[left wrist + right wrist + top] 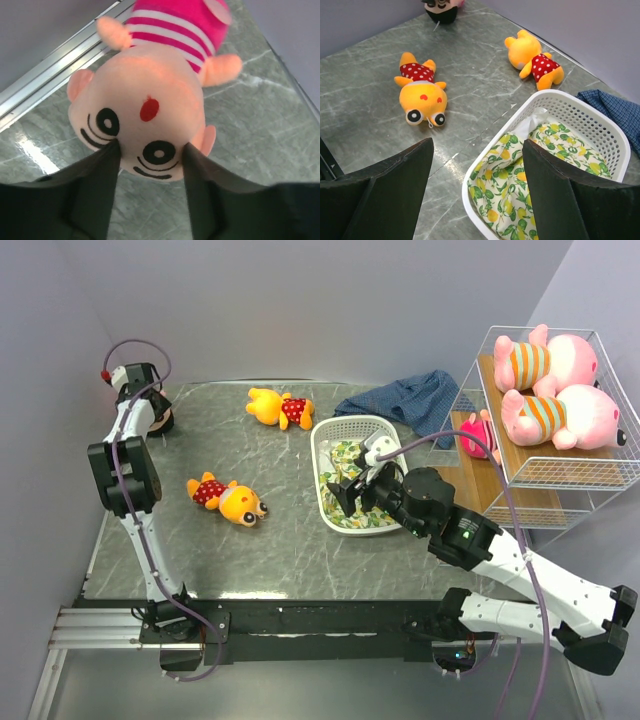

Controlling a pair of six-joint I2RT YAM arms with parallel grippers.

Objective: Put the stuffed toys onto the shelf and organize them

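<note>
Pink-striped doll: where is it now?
In the left wrist view, the doll is at the table's far left corner, its head between the left gripper's fingers.

Bright, even overhead light; shadows soft and short. A white glare streak marks the grey marbled tabletop (30, 150) at nine o'clock in the left wrist view. Close black fingers (385, 195) look blurred.

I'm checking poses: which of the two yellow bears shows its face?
The front bear, lower in the top view: both its eyes show. The back bear shows no eyes.
</note>
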